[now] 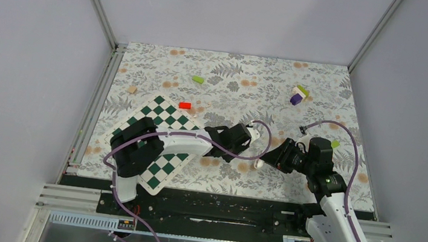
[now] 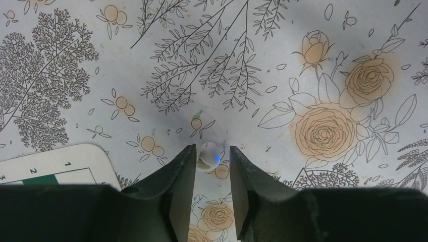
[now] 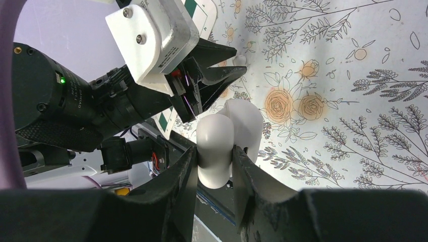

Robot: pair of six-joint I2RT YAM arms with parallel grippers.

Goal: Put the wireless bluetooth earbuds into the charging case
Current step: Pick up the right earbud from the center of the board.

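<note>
Right gripper [image 3: 213,150] clamped firm on small white rounded plastic charging case [image 3: 216,133], near front edge of floral-print table [image 1: 324,91], mid-width. Left gripper [image 2: 212,149] jaws narrowly apart, straddling small white blue-lit earbud [image 2: 208,155] on table.

I'm looking into a lab test cell: plain pale panel walls [image 1: 25,45] in aluminium framing [image 1: 97,4] box in a floral-covered table [image 1: 248,70], with a cabled left arm [image 1: 166,143] and right arm [image 1: 335,208] bolted to its near rail [image 1: 219,210].
</note>
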